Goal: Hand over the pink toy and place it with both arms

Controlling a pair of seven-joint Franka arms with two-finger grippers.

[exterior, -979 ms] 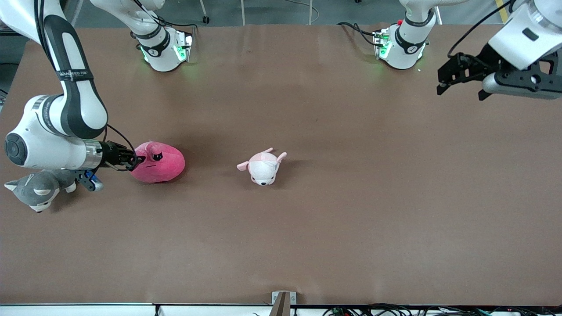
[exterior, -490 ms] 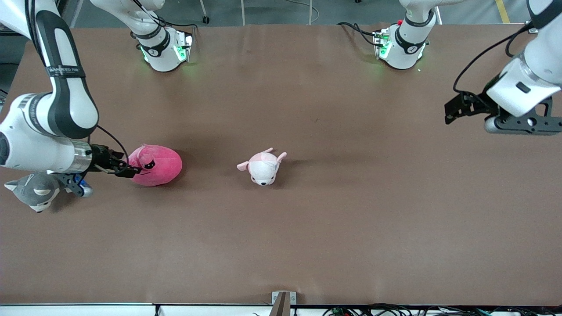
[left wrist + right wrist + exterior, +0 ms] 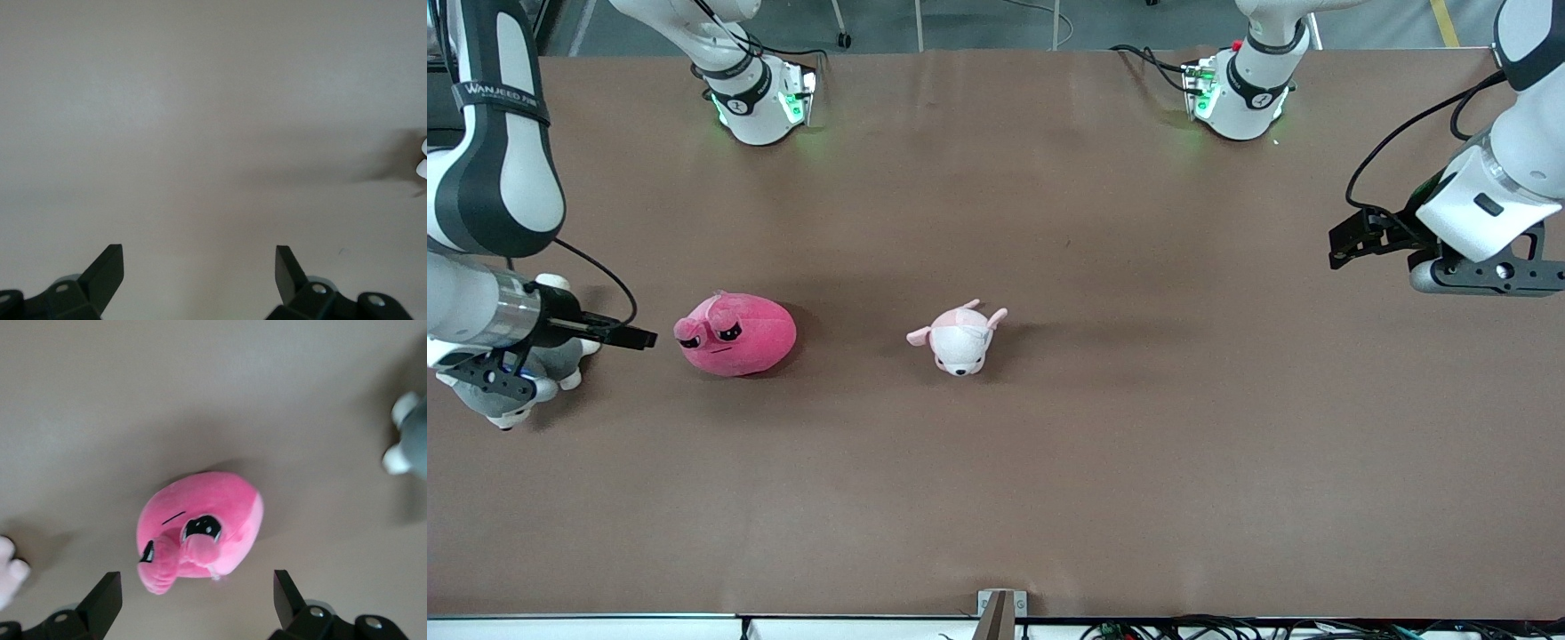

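The pink toy lies on the brown table, free of both grippers, its sleepy eyes facing the front camera. My right gripper is open and empty, a short gap from the toy, toward the right arm's end of the table. In the right wrist view the pink toy lies just ahead of the open right gripper, untouched. My left gripper is open and empty over bare table at the left arm's end. The left wrist view shows the left gripper with only bare table between its fingers.
A pale pink-and-white puppy plush lies near the table's middle. A grey-and-white husky plush lies partly hidden under my right arm, and also shows in the right wrist view.
My right gripper has let go of the pink toy and drawn back toward the right arm's end; the toy has settled on the table. My left gripper has come lower and stopped.
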